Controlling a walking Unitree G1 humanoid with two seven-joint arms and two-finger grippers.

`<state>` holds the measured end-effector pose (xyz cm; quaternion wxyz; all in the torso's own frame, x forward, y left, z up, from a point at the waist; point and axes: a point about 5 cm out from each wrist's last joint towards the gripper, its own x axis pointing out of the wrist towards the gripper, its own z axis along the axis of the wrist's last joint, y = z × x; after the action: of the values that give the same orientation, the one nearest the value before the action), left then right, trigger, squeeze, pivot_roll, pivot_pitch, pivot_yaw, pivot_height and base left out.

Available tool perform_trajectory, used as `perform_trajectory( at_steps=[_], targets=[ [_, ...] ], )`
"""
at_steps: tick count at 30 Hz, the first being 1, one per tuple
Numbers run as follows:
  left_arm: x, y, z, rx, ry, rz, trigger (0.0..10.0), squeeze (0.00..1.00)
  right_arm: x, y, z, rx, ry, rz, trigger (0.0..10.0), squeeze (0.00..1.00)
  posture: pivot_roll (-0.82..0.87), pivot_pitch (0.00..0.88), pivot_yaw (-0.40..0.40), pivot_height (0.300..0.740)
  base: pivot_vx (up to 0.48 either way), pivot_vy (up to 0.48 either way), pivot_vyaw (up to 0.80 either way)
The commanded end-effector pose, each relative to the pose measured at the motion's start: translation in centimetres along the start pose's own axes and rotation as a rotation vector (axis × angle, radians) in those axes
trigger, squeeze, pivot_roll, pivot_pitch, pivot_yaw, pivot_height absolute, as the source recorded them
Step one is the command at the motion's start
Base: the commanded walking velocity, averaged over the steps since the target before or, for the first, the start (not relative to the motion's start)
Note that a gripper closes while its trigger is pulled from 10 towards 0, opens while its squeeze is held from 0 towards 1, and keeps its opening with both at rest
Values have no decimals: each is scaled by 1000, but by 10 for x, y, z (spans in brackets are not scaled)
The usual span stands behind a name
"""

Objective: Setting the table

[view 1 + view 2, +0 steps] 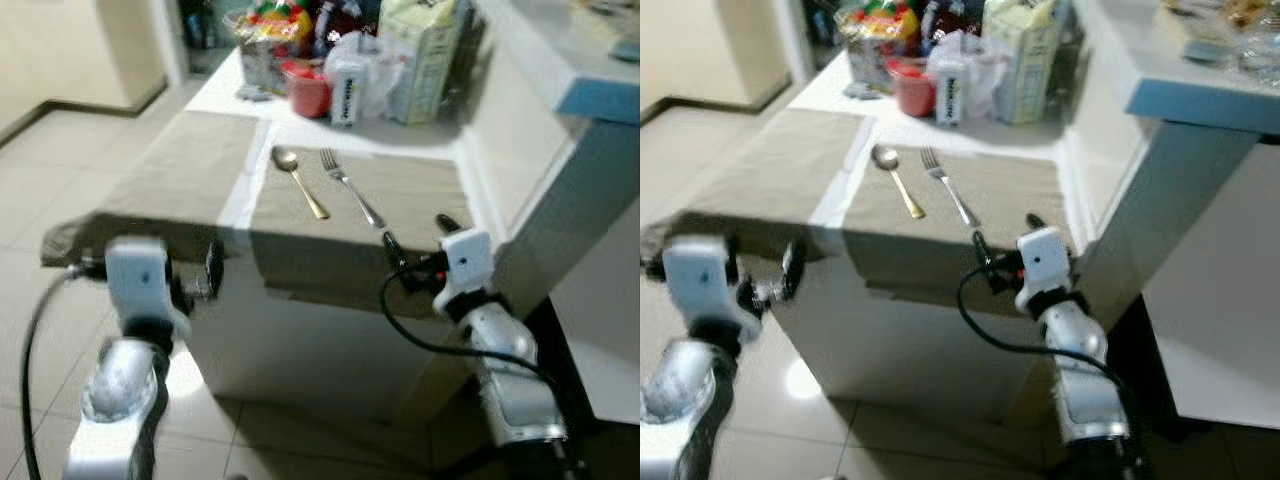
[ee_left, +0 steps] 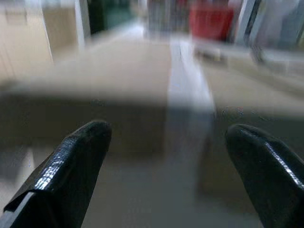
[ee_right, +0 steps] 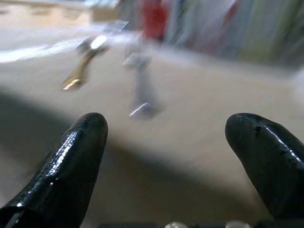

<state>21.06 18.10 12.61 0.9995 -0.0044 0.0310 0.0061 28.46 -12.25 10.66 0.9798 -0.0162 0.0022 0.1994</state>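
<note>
Right wrist: gold-handled spoon [image 3: 84,61] beside steel fork [image 3: 138,78].

Cutlery laid on a beige cloth placemat [image 1: 400,200].
A gold-handled metal spoon [image 1: 298,181] lies beside a silver metal fork [image 1: 352,187], at its 9 o'clock; both point toward 12.

Nothing can be read: the dark print on the small white carton [image 1: 345,95] beside the red cup [image 1: 309,90] is blurred.
</note>
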Motion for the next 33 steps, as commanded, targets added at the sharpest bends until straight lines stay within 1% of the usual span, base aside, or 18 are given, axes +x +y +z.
perform_trajectory(
  at_steps=[1, 6, 9, 11, 14, 15, 16, 18, 19, 20, 24, 26, 28, 31, 32, 33],
  targets=[
    [1, 0, 13, 16, -64, 4, 10000, 0, 6, 5, 5, 19, -3, 43, 10000, 0, 34, 0, -40, 740, 0, 0, 0],
    [4, -2, 14, 22, -74, 0, 10000, 0, 7, 5, 3, 7, 2, 45, 10000, 0, 38, 0, -42, 740, 0, 0, 0],
    [1, -2, 15, 20, -75, 12, 10000, 0, 6, 5, 6, 22, 9, 52, 10000, 0, 38, 0, -42, 740, 0, 0, 0],
    [-3, -1, 15, 19, -77, 23, 10000, 0, 1, 3, 9, 7, 1, 56, 10000, 0, 44, 0, -49, 740, 0, 0, 0],
    [-10, -1, 18, 20, -85, 33, 10000, 0, -7, -1, 15, -55, -20, 40, 10000, 0, 45, 0, -51, 740, 0, 0, 0],
    [-13, -2, 20, 27, -87, 32, 10000, 0, -14, -2, 16, -87, -19, 38, 10000, 0, 45, 0, -49, 740, 0, 0, 0],
    [-13, -2, 20, 27, -87, 32, 10000, 0, -14, -2, 16, -87, -19, 38, 10000, 0, 45, 0, -49, 740, 0, 0, 0],
    [-19, -2, 19, 32, -79, 32, 10000, 0, -27, -5, 12, -126, 0, 33, 10000, 0, 43, 0, -46, 740, 0, 0, 0],
    [-19, -2, 19, 32, -79, 32, 10000, 0, -27, -5, 12, -126, 0, 33, 10000, 0, 43, 0, -46, 740, 0, 0, 0],
    [-21, -1, 13, 26, -47, 29, 10000, 0, -33, -9, 5, -144, 27, 20, 10000, 0, 38, 0, -44, 740, 0, 0, 0],
    [-20, -2, 7, 24, -21, 11, 10000, 0, -32, -10, 1, -146, 42, 14, 10000, 0, 37, 0, -41, 740, 0, 0, 0],
    [-17, -5, 5, 32, -11, -10, 10000, 0, -28, -9, 1, -143, 42, 7, 10000, 0, 33, 0, -40, 740, 0, 0, 0],
    [-14, -8, 8, 40, -25, -29, 10000, 0, -25, -8, 5, -141, 33, -6, 10000, 0, 17, 0, -38, 740, 0, 0, 0],
    [-12, -10, 11, 37, -35, -30, 10000, 0, -23, -8, 7, -143, 28, -11, 10000, 0, 17, 0, -38, 740, 0, 0, 0],
    [-7, -11, 20, 46, -84, -25, 10000, 0, -22, -9, 11, -149, 17, -18, 10000, 0, 10, 0, -36, 740, 319, 0, 0],
    [-7, -11, 20, 46, -84, -25, 10000, 0, -22, -9, 11, -149, 17, -18, 10000, 0, 10, 0, -36, 740, 319, 0, 0]
  ],
)
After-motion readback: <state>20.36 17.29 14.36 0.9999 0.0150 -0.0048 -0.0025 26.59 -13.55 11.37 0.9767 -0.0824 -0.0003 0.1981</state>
